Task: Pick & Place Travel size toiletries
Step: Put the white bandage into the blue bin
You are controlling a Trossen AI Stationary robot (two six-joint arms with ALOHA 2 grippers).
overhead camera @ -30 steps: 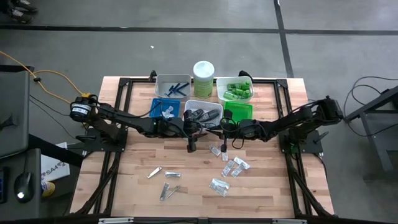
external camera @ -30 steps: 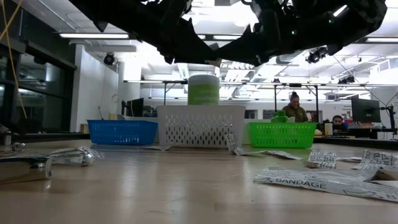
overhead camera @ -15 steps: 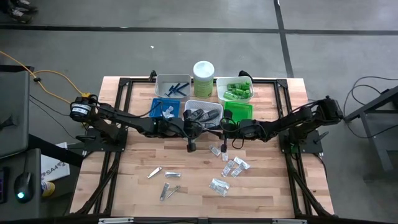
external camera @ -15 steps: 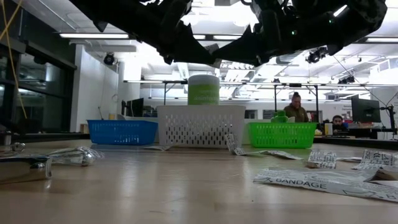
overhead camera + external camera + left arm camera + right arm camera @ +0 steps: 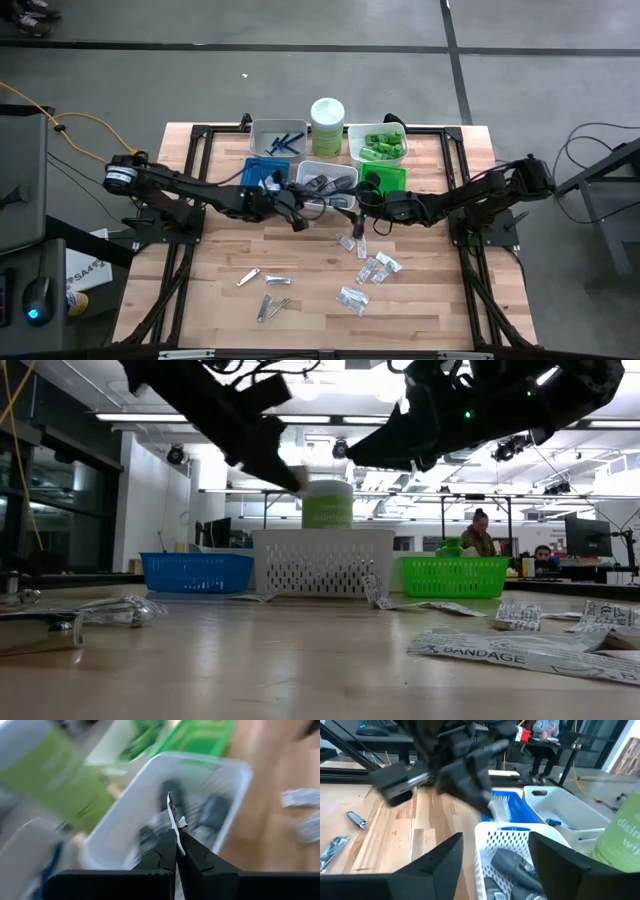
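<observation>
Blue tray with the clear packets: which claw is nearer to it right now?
Left. The left claw sits just off the blue tray, at its corner. The right claw is farther, beyond the white tray.

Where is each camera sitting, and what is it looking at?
High view: above, looking straight down on the table; both arms show, left gripper, right gripper.
Low view: at table-top height, looking across at the white basket; arms hang overhead.
Left wrist view: on the left arm, over the white basket; its shut fingers pinch a thin white packet.
Right wrist view: on the right arm, facing the left arm; open fingers show.
All four share the white basket.
</observation>
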